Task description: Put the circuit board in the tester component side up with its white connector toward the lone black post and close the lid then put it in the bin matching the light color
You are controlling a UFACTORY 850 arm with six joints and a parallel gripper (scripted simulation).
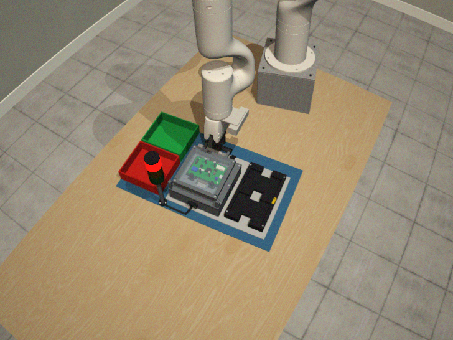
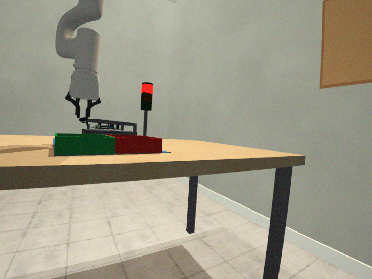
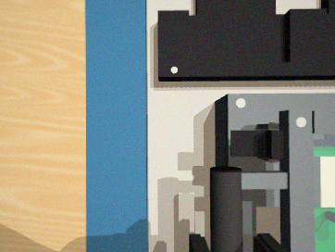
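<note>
The green circuit board (image 1: 208, 170) lies flat in the grey tester (image 1: 205, 182), under the lowered lid with its clear window. Its edge shows at the right of the wrist view (image 3: 326, 185). The signal light (image 1: 152, 160) glows red, as also shows in the side view (image 2: 146, 88). My gripper (image 1: 214, 143) points straight down over the tester's far edge, by the lid's latch. In the side view its fingertips (image 2: 83, 115) stand narrow and empty just above the small black tab (image 2: 82, 119). I cannot tell whether they touch it.
The red bin (image 1: 148, 166) and the green bin (image 1: 171, 132) sit side by side left of the tester, both empty. The black tray (image 1: 256, 195) lies right of the tester, empty. The arm's grey base block (image 1: 285, 86) stands behind.
</note>
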